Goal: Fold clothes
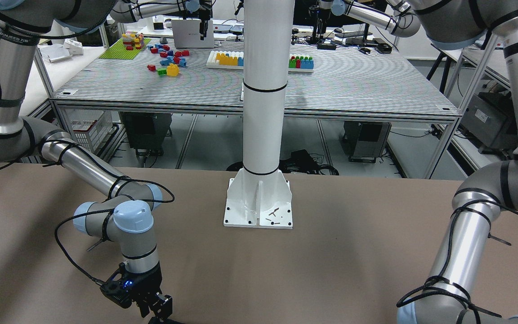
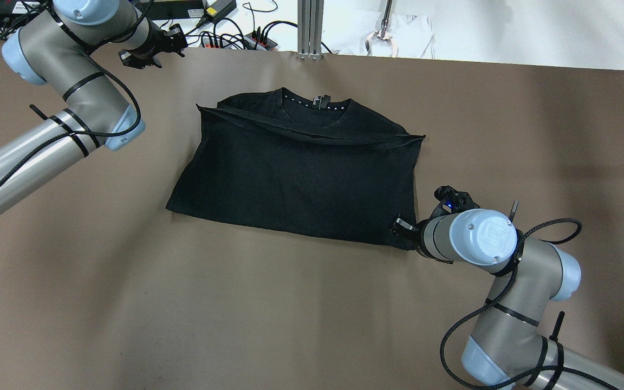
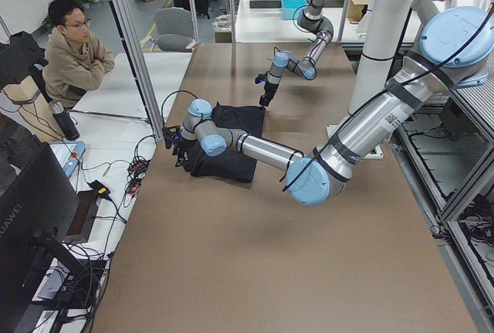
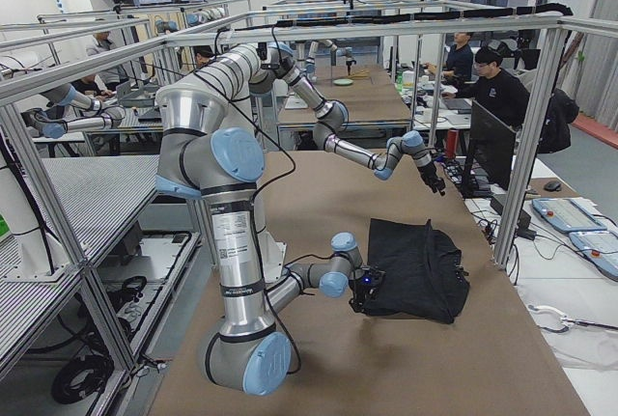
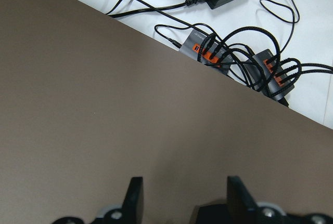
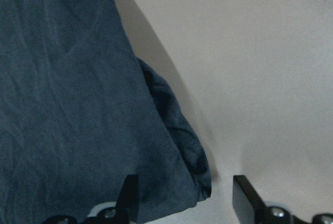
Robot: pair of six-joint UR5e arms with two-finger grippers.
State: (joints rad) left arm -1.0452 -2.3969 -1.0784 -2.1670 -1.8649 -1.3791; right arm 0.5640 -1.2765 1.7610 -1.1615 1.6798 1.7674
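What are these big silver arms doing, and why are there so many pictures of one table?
They are two robot arms, a left and a right one. Each ends in a two-finger gripper, and their job is folding clothes. All the pictures show one moment from six cameras. One looks down from above, one faces the robot, two watch from the table's ends, and one sits on each wrist. On the brown table lies a black T-shirt, partly folded, with its collar on the far side. The right gripper is open at the shirt's near corner, with the cloth between its fingers but not pinched. The left gripper is open over bare table near the far edge, close to some cables. Nothing is held right now.
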